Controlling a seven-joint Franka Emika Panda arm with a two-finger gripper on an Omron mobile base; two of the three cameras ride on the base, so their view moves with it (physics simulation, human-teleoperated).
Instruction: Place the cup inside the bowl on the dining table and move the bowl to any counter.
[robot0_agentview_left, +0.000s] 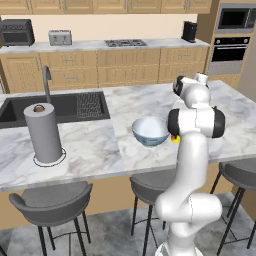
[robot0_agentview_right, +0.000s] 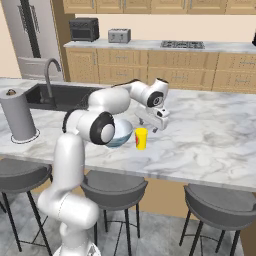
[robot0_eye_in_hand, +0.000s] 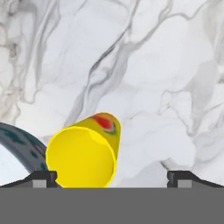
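The yellow cup (robot0_agentview_right: 141, 138) with a red patch stands upright on the dining table (robot0_agentview_right: 210, 135), just right of the bowl (robot0_agentview_right: 120, 132). The bowl (robot0_agentview_left: 150, 131) is white inside and blue-grey outside, and nothing lies in it. My gripper (robot0_agentview_right: 156, 128) hangs open a little above the cup, holding nothing. In the hand view the cup (robot0_eye_in_hand: 83, 153) sits below, between the fingertips but close to the left fingertip (robot0_eye_in_hand: 43, 177), and the bowl's rim (robot0_eye_in_hand: 19, 144) curves at the lower left. In the left base view my arm hides most of the cup (robot0_agentview_left: 175, 139).
A paper towel roll (robot0_agentview_left: 44, 132) stands left of the bowl, near the dark sink (robot0_agentview_left: 60, 107) and its faucet (robot0_agentview_left: 46, 82). Grey stools (robot0_agentview_left: 55, 200) line the table's near edge. Behind runs the counter (robot0_agentview_left: 100, 45) with hob, toaster and coffee machine (robot0_agentview_left: 189, 31).
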